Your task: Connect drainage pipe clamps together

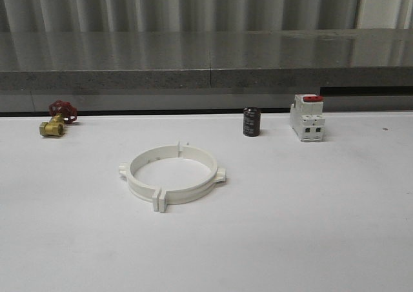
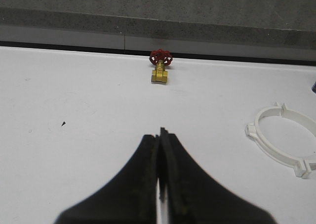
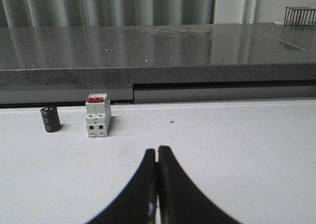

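The two white drainage pipe clamps (image 1: 171,174) lie flat on the white table (image 1: 310,227), left of centre, their ends meeting so that they form a closed ring with small tabs sticking out. The left wrist view shows the same ring (image 2: 284,138) off to one side. My left gripper (image 2: 160,135) is shut with nothing between its black fingers, above bare table and well apart from the ring. My right gripper (image 3: 157,152) is also shut and empty, hovering over bare table some way short of the breaker.
A brass valve with a red handwheel (image 1: 57,119) sits at the back left. A black cylinder (image 1: 251,122) and a white breaker with a red top (image 1: 306,117) stand at the back right. A grey ledge (image 1: 206,60) runs behind the table.
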Motion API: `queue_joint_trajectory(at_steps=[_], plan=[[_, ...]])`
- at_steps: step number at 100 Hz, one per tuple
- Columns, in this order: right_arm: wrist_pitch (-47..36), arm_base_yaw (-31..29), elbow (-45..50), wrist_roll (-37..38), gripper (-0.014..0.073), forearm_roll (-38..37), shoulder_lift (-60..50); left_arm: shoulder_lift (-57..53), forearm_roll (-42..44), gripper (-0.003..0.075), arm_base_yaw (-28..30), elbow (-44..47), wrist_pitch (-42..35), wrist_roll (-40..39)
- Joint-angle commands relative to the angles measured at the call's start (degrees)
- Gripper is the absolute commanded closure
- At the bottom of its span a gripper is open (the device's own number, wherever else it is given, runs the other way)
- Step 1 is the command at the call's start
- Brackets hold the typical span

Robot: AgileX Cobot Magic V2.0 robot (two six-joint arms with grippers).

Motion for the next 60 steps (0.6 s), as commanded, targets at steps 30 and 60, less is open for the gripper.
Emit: queue_joint_trajectory(at_steps=[30, 60], plan=[[-3.95, -0.45, -0.95, -0.70, 0.0659, 0.42, -1.18, 0.69, 0.02, 0.0741, 0.15, -1.54, -4.28, -0.18], [-3.95, -0.45, -0.95, -0.70, 0.0659, 0.42, -1.18, 0.69, 0.02, 0.0741, 0.15, -1.54, -4.28, -0.18]])
